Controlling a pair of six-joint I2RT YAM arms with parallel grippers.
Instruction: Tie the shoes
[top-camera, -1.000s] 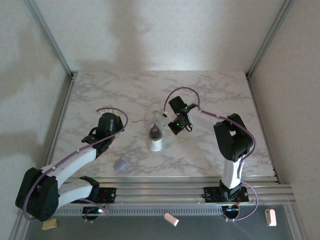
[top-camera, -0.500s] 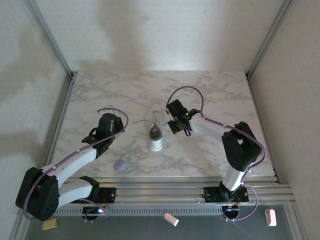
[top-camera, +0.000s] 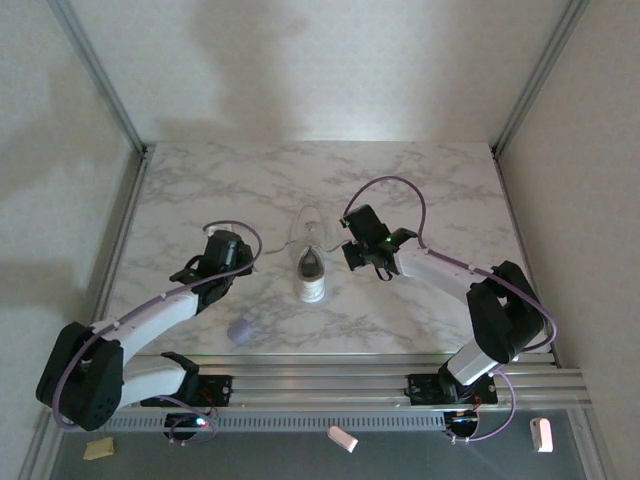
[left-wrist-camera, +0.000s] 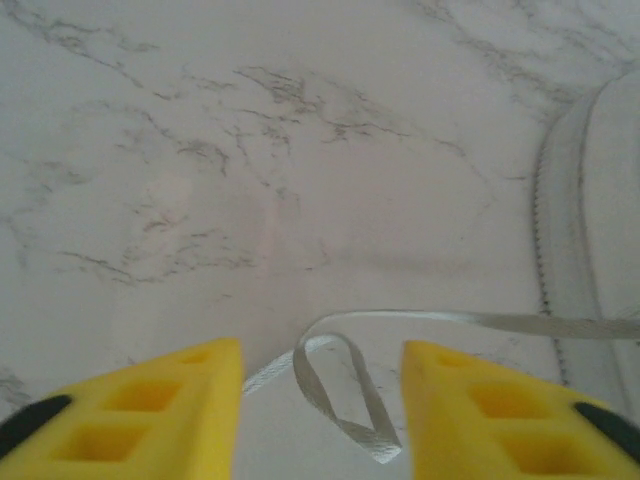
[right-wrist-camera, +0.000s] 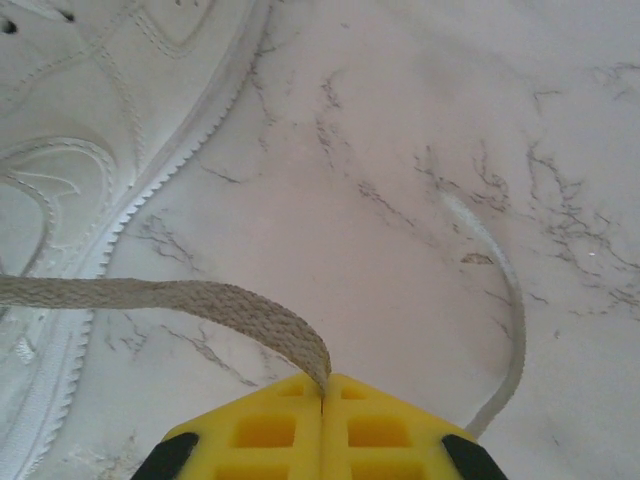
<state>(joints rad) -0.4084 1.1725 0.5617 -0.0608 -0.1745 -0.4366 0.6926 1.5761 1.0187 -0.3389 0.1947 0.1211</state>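
Observation:
The small white shoe (top-camera: 312, 268) lies mid-table, toe away from the arms, with thin white laces running out to both sides. My left gripper (top-camera: 241, 262) is just left of it, low over the table and open. In the left wrist view its yellow fingers (left-wrist-camera: 160, 405) stand apart around a loose folded loop of lace (left-wrist-camera: 340, 385) lying on the marble, touching neither finger, with the shoe's sole (left-wrist-camera: 585, 250) at the right edge. My right gripper (right-wrist-camera: 322, 385) is shut on the other lace (right-wrist-camera: 200, 300), which runs taut to the shoe (right-wrist-camera: 90, 130). This gripper (top-camera: 353, 255) sits just right of the shoe.
A small lavender blob (top-camera: 240, 330) lies on the marble table (top-camera: 420, 190) near the front edge, below the left forearm. A slack stretch of lace (right-wrist-camera: 512, 310) curves over the marble right of the right gripper. Metal frame posts stand at the back corners.
My left gripper has opened above the lace loop on the table. The right arm has stretched out higher, still pinching its lace beside the shoe.

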